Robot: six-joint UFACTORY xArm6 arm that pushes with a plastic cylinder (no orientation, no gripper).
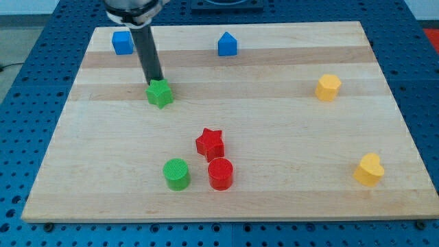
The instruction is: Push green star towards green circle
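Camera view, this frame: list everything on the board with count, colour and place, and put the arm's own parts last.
wooden board: 1, light wood, fills most of the view, on a blue perforated table
blue cube: 1, blue, top left of the view
blue house-shaped block: 1, blue, top centre
green star: 1, green, upper left of centre
red star: 1, red, lower centre, touching or nearly touching the red cylinder
red cylinder: 1, red, just below the red star
green circle: 1, green, left of the red cylinder
yellow hexagon-like block: 1, yellow, right
yellow heart: 1, yellow, lower right
my tip: 1, dark rod, against the green star's top edge
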